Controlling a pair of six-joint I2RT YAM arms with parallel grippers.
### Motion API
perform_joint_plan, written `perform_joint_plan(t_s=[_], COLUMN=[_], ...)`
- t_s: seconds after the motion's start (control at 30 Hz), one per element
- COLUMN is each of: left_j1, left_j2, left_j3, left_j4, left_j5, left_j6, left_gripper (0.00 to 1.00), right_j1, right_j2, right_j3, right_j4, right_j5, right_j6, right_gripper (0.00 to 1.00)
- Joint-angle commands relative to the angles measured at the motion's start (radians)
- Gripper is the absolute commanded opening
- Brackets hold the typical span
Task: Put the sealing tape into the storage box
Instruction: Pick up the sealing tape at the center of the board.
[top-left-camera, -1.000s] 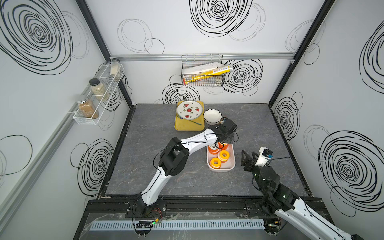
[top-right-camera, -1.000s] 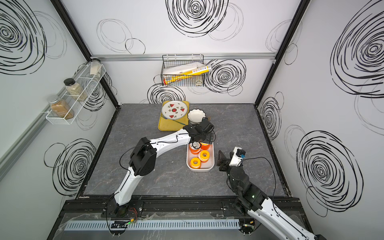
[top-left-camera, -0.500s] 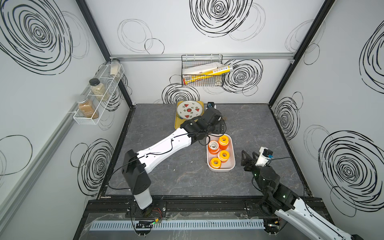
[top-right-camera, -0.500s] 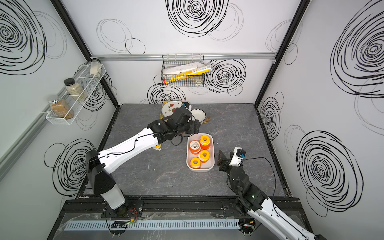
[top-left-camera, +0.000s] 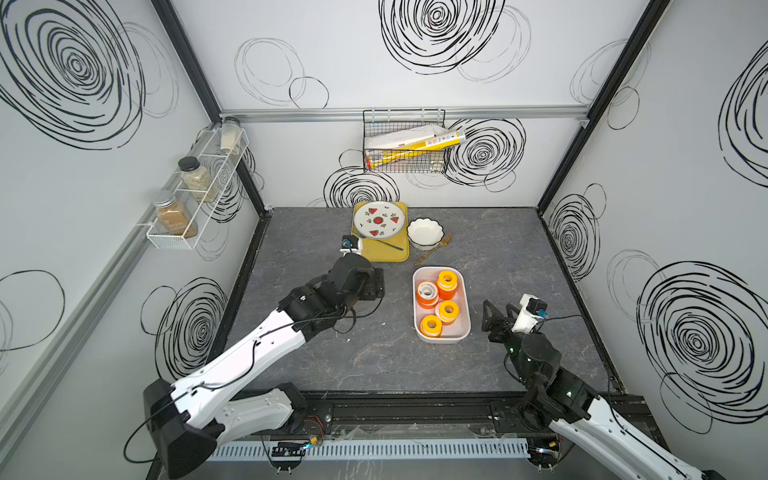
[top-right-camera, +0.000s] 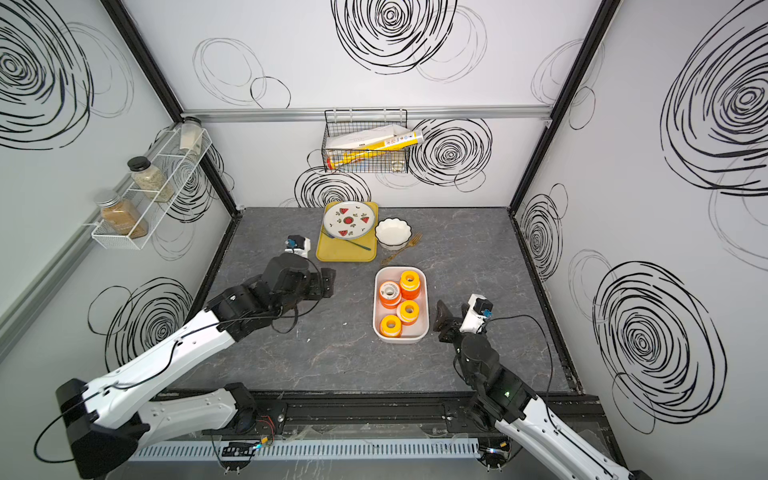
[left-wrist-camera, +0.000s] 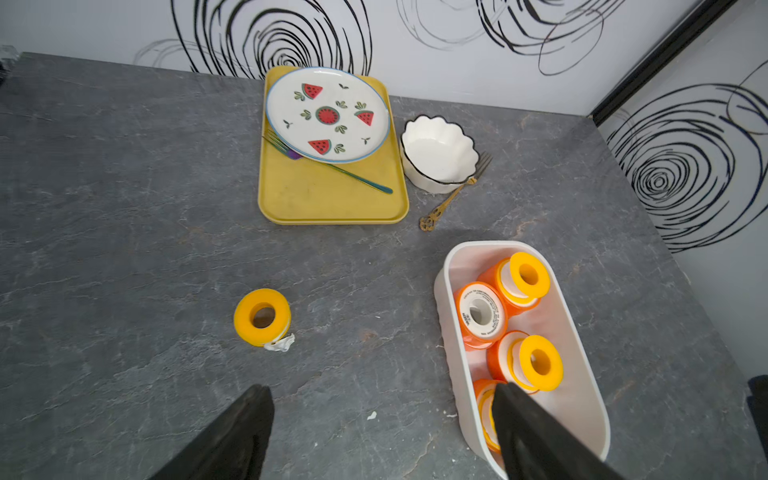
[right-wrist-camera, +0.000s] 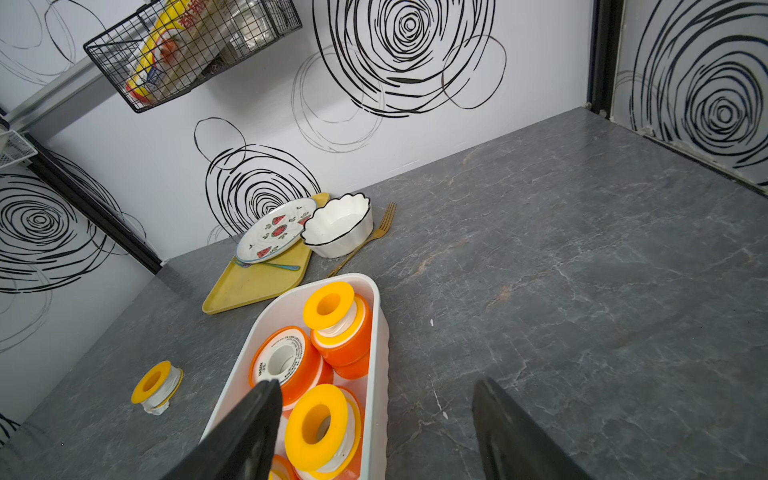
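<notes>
Box sits mid-counter, four spools already in it; a fifth spool stands loose on the counter apart from the box, hole up, axis vertical, tape tail at its foot; left claw is wide and empty, short of it; right claw is wide and empty by the box; next, I reckon, I lower the left and straddle that flange.

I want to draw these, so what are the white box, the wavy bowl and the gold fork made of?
The storage box looks like matte white plastic: thin walls, rounded moulded corners. The scalloped bowl seems glazed ceramic: glossy, thick, with a dark painted rim. The gold fork is probably metal: thin, brassy, with an ornate handle.
</notes>
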Motion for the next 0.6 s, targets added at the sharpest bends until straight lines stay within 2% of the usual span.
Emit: perform_joint_plan(t_s=[0.0,0.17,0.3,0.57], left_j1=[0.022,0.036,0.035,0.029], left_j2=[-0.088,-0.212,-0.277,-0.368], left_j3=[-0.068,-0.135,-0.163,-0.203], left_j4=[-0.019,-0.052,-0.069,-0.047], left_j5=[-0.064,-0.102,-0.126,-0.127], left_j6=[-0.016,-0.011,-0.006,-0.012], left_gripper=[0.89,0.89,0.9,0.89], right_j1=[0.001,0.001,0.001,0.001], right_j2=[0.0,0.038,0.133,0.527], right_j3=[-0.006,0.012,0.05,0.268], right_j4=[-0.004,0.021,0.052,0.099], right_j5=[0.005,-0.017,-0.056,-0.259], right_j6=[-0.006,-0.033,-0.059,-0.164], right_gripper=[0.77,0.79,0.79,0.82])
